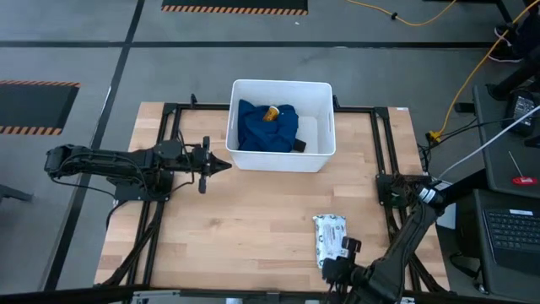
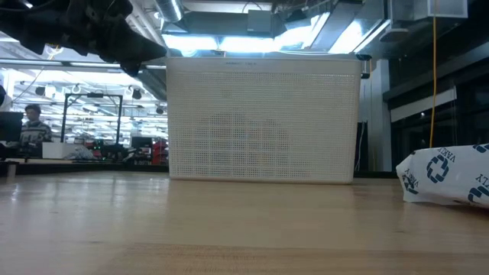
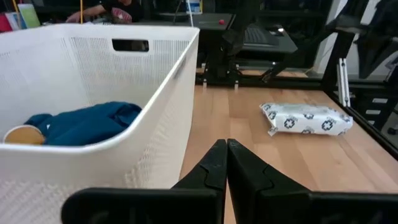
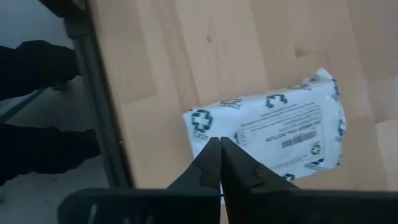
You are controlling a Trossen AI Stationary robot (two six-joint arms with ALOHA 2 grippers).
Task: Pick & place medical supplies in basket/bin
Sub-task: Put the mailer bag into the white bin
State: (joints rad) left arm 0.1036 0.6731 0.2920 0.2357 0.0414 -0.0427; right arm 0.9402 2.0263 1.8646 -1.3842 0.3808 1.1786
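White tub (image 1: 321,143) sits at 12 o'clock on the table (image 1: 253,228). Inside it: dark blue cloth (image 1: 263,128) filling the 9 o'clock half, white-orange bottle (image 1: 272,113) on top of the cloth, small black cylinder (image 1: 299,146) at the cloth's 4 o'clock corner. Printed packet (image 1: 327,235) lies flat on the wood at 5 o'clock, well apart from the tub.

Left gripper (image 1: 226,165) hangs just beside the tub's 9 o'clock wall, fingers pressed together, holding nothing. Right gripper (image 1: 331,272) is at the packet's 6 o'clock end, near the table edge, fingers also together with nothing between them, tips over the packet.

Low view: tub wall blocks all contents; only packet (image 2: 447,177) shows. Left wrist view sees over the rim: cloth (image 3: 87,121), bottle (image 3: 22,134), packet (image 3: 306,118) beyond. Right wrist view shows packet print (image 4: 273,127) closest.
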